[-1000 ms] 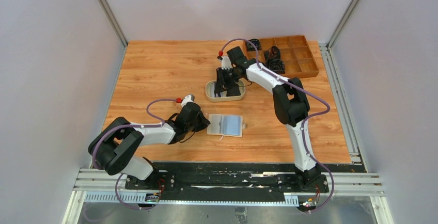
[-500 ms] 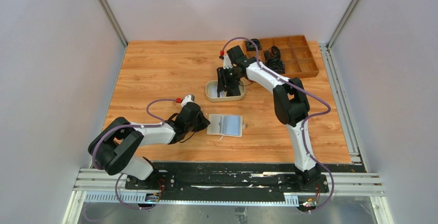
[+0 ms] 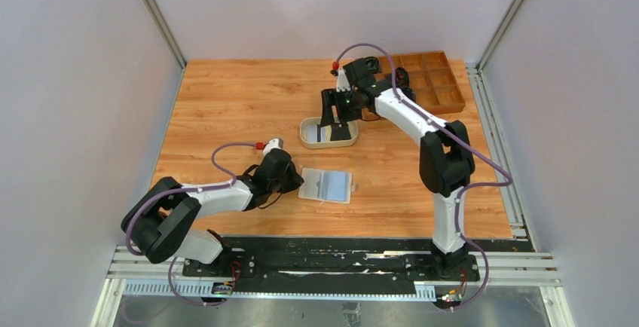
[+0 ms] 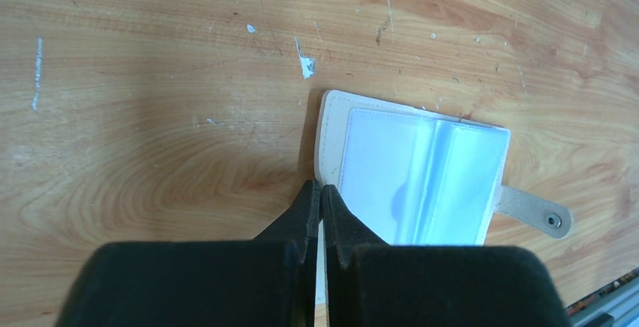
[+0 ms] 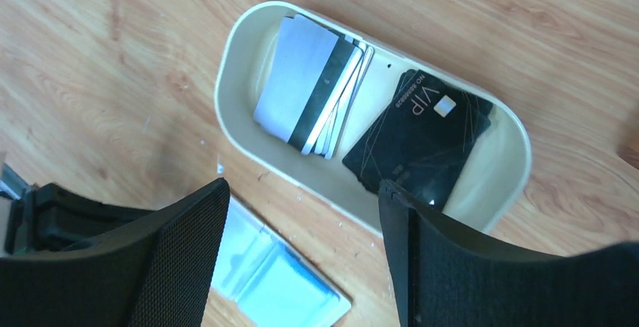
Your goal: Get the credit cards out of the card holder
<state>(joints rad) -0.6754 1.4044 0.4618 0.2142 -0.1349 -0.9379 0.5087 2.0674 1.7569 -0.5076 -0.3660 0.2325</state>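
The right wrist view shows the credit cards, black and striped white, in the tray below the gaping, empty right gripper. Near the tray the card holder lies open, the left gripper closed at its edge.

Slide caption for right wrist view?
Open right gripper over the oval tray holding white striped cards and black cards; card holder lies open beside it.
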